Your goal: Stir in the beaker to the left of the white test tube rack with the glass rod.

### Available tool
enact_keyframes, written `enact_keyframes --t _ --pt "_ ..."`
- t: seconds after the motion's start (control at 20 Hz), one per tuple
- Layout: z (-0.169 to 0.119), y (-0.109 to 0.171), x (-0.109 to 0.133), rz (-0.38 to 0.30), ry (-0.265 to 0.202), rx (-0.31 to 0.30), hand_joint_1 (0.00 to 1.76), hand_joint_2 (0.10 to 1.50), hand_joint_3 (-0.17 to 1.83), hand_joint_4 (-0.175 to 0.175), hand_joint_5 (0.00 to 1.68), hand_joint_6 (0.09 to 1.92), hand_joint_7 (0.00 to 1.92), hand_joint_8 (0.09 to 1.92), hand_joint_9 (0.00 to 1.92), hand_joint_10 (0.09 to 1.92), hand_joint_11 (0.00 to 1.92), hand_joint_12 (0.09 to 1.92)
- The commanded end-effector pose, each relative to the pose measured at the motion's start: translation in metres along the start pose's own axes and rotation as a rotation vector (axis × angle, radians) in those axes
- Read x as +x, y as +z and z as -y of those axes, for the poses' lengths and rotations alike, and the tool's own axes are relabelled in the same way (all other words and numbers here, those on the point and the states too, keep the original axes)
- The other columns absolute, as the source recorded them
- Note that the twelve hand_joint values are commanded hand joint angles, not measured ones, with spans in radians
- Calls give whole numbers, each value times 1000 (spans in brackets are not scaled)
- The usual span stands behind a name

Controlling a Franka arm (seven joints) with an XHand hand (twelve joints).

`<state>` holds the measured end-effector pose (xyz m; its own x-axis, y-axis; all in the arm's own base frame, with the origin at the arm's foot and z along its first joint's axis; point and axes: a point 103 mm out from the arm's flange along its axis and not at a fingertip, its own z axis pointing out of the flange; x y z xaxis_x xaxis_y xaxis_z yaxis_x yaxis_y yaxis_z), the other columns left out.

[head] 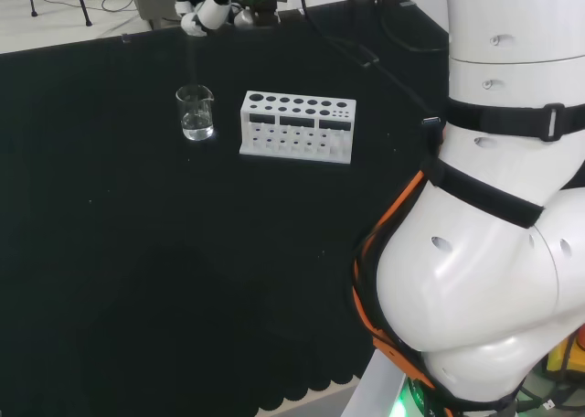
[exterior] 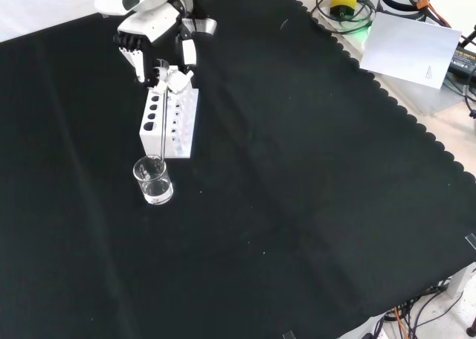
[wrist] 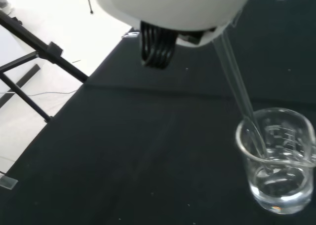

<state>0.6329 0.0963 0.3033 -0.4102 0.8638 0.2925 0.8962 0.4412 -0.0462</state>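
With the glass rod already dipped into the water of the beaker, pinched in curled fingers above. Stood just beside the white rack on the counter. Stirring itself seemingly left to do.

Pretty even bright room light, my black cloth soaks it up, and my hand is blurry up close.

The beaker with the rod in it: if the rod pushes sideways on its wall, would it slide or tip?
The beaker looks squat and wide-based, with liquid low inside, so it would probably slide on the cloth rather than tip. Being clear glass or plastic, it may be fragile. The glass rod looks stiff.
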Motion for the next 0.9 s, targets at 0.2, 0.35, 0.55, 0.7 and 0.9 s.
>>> enact_keyframes --t 0.2,0.35,0.55,0.7,0.9 --pt "-52 22 -5 -1 -19 14 1207 550 930 -175 1208 914 1523 1054 1835 666 1785 675" --pt "-54 21 -25 -6 4 9 1207 550 930 -175 1208 914 1523 1054 1835 666 1785 675" --pt "-49 17 -45 -3 35 1 1207 550 930 -175 1208 914 1524 1054 1835 666 1785 676" --pt "-40 12 -54 1 48 -12 1207 550 931 -175 1208 914 1524 1053 1836 666 1785 676" --pt "-27 4 -55 8 49 -26 1207 550 931 -175 1209 914 1525 1053 1836 666 1785 677"
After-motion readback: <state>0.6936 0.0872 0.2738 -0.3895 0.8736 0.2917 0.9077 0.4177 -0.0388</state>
